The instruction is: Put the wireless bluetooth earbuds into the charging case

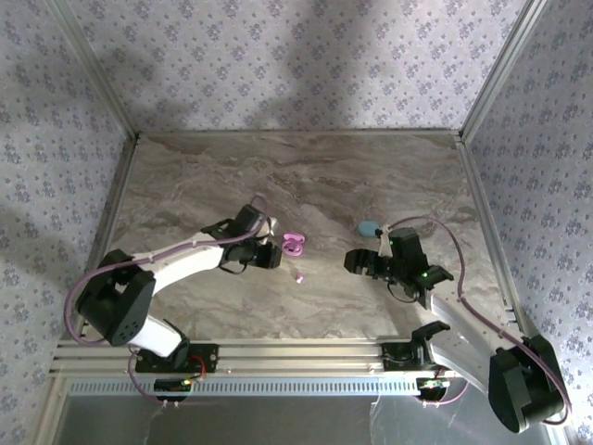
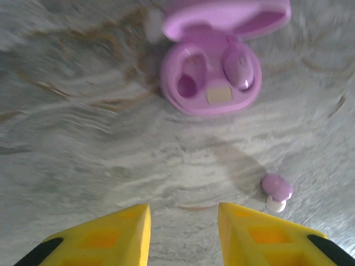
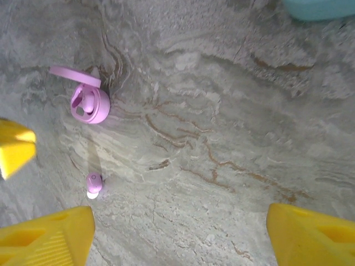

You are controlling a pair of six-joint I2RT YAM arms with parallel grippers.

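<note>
A pink charging case lies open on the marble table, lid tipped back. One pink earbud sits in its right socket; the left socket is bare. A second pink earbud with a white tip lies loose on the table, just ahead and right of my left gripper. That gripper is open with nothing between its yellow fingers. From above, the case and loose bud lie between the two arms. My right gripper stands wide open over bare table, right of the bud and the case.
A teal oval case lies closed just beyond the right gripper, at the upper edge of the right wrist view. Patterned walls enclose the table on three sides. A yellow finger of the left gripper shows near the bud.
</note>
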